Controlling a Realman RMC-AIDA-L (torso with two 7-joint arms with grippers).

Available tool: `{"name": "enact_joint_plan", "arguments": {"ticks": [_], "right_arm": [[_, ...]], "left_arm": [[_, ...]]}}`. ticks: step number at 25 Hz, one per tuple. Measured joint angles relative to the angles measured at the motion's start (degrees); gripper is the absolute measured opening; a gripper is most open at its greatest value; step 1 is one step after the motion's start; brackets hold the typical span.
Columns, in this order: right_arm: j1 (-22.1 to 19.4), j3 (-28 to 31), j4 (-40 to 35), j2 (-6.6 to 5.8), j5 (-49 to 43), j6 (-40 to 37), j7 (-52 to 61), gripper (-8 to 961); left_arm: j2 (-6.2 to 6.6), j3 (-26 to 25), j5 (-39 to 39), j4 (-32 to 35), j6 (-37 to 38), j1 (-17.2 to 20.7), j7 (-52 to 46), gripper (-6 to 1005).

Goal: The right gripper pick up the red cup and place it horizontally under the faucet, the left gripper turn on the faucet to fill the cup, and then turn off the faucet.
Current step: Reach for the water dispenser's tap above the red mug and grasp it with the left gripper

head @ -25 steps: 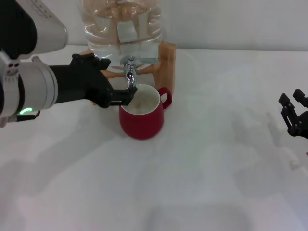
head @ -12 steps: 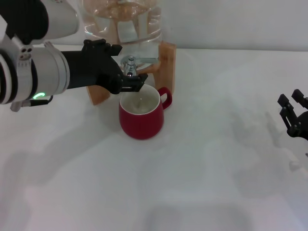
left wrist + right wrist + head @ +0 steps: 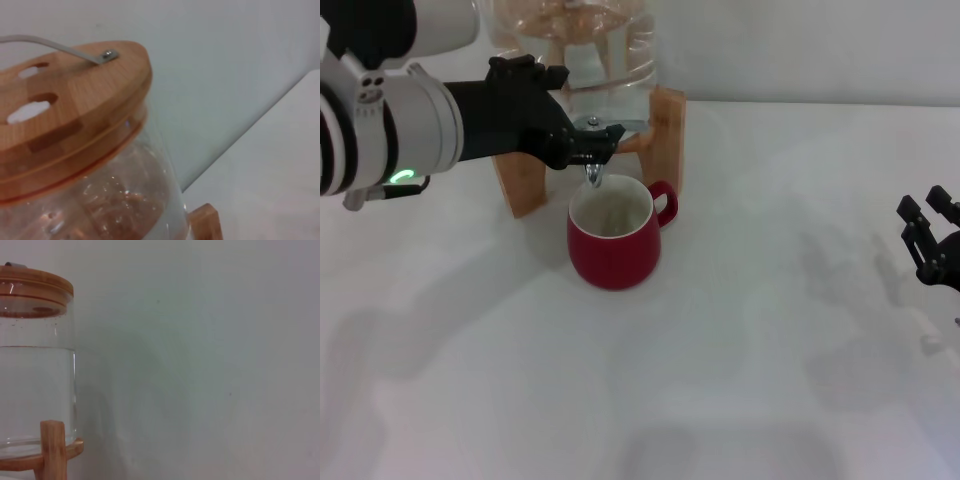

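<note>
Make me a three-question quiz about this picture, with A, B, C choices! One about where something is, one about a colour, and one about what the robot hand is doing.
1. Where does the red cup stand?
A. under the faucet
B. beside the right gripper
C. on top of the water jug

2. What colour is the cup inside?
A. blue
B. white
C. black

3. What is the left gripper doing?
A. lying flat on the table
B. carrying the cup
C. reaching to the faucet's handle

Answers:
1. A, the spout hangs right above the cup's opening.
2. B, the inner wall shows white above the red outside.
3. C, its black fingers are at the lever on top of the faucet.
</note>
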Motion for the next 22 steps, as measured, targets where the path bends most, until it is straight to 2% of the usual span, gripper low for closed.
{"name": "enact_joint_plan", "arguments": {"ticks": [8, 22], "right_arm": [[0.0, 0.0, 0.0, 0.0, 0.0, -0.2, 0.0, 329], [-0.1, 0.0, 0.1, 0.0, -0.1, -0.3, 0.0, 329]], "left_arm": [[0.14, 0.0, 0.1, -3.7, -0.2, -3.7, 0.3, 873], [0.04, 0.2, -0.3, -6.1, -0.5, -6.6, 2.9, 873]]}}
